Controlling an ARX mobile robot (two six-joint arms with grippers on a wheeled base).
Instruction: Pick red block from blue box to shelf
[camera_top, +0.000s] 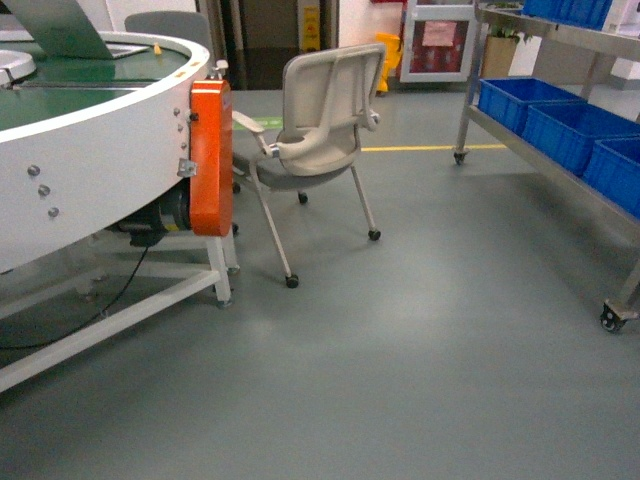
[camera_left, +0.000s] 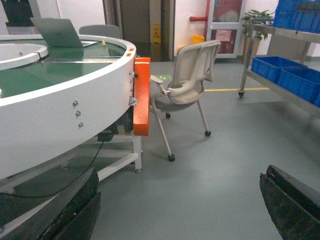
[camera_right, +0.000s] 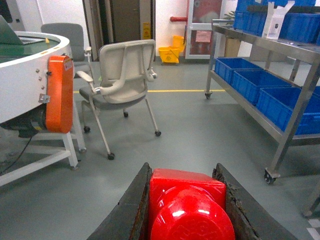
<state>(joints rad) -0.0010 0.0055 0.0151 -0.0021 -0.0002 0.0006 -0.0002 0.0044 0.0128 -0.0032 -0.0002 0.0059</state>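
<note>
Two dark fingers (camera_right: 132, 210) of the right tool (camera_right: 187, 210) pinch the red block (camera_right: 187, 202) between them, its round stud facing the wrist camera and filling the gap from pad to pad. Ahead of this tool and off to its right stands the steel shelf (camera_right: 280, 50), on casters, with dark blue crates (camera_right: 250, 67) on its tiers; ahead to its left is a beige chair (camera_right: 122, 75). The left tool (camera_left: 180, 210) is spread wide, nothing between its fingers, above grey floor (camera_left: 210, 170).
</note>
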